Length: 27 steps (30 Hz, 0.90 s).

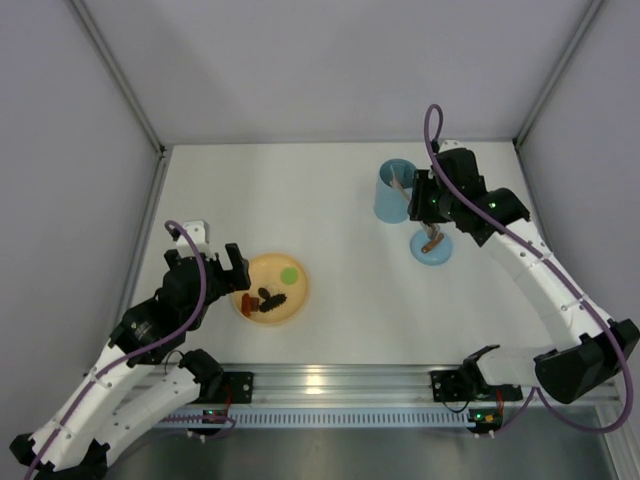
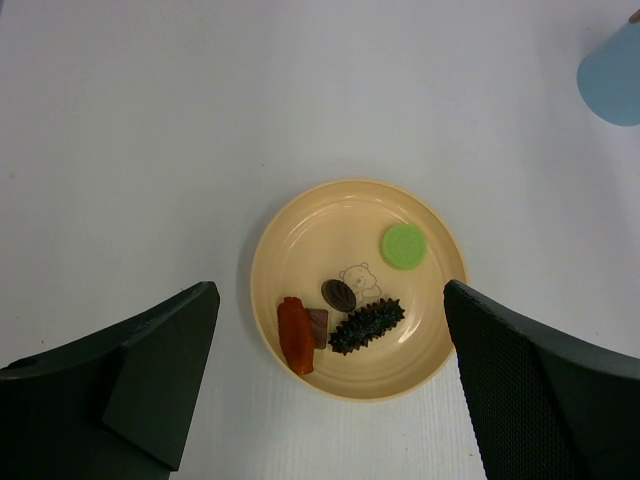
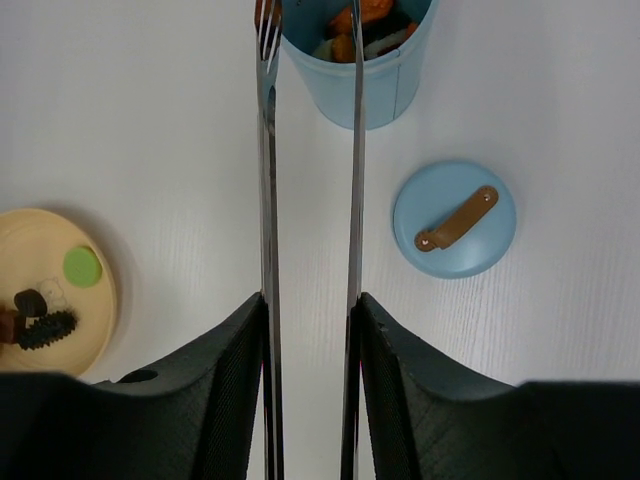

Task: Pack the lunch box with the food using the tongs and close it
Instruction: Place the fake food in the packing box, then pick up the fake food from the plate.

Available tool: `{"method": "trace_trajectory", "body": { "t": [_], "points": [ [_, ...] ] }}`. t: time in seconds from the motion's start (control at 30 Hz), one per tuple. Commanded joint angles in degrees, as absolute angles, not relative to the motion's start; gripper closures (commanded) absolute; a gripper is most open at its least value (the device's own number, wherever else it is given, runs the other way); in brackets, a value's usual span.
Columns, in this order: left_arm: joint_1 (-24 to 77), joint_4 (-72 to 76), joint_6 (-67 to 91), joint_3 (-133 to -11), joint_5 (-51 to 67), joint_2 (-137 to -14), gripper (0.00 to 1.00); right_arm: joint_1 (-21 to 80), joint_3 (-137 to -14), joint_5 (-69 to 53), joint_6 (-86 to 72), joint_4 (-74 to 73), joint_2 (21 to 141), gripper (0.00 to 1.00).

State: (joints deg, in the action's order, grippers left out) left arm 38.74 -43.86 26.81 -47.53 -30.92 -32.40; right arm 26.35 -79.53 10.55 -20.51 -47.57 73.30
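Top view: the left gripper (image 1: 207,262) hangs at the plate (image 1: 262,270), jaws spread wide, holding nothing; the right gripper (image 1: 424,202) sits beside the lunch box (image 1: 390,195), with its lid (image 1: 432,250) lying just nearby. Left wrist: five pieces of food (image 2: 366,325) rest on the plate. Right wrist: the fingers (image 3: 235,380) clamp the tongs (image 3: 266,200), arms narrowly apart; one tip is outside the lunch box's rim, the other seemingly against its wall; more pieces lie inside.

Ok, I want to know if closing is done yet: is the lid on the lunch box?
No, the lid lies flat, handle up, beside the lunch box, whose open top shows food inside.
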Motion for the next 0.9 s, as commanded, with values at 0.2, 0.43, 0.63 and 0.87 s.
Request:
{"method": "trace_trajectory", "body": {
  "t": [0.2,0.43,0.63,0.87],
  "points": [
    [39.0,-43.1,26.8,-47.6,-31.4,-32.9,0.01,34.4,-81.3,10.0,-21.7,-47.5,67.3,0.62],
    [39.0,-43.3,27.0,-47.6,-31.7,-32.9,0.01,51.3,-78.2,14.0,-25.7,-44.3,70.1,0.62],
    [39.0,-43.2,27.1,-47.6,-31.7,-32.9,0.01,59.6,-75.1,12.2,-26.5,-39.9,75.5,0.61],
    [39.0,-43.2,27.1,-47.7,-31.6,-32.7,0.01,65.7,-73.6,8.1,-25.3,-36.0,79.6,0.6]
  ]
}}
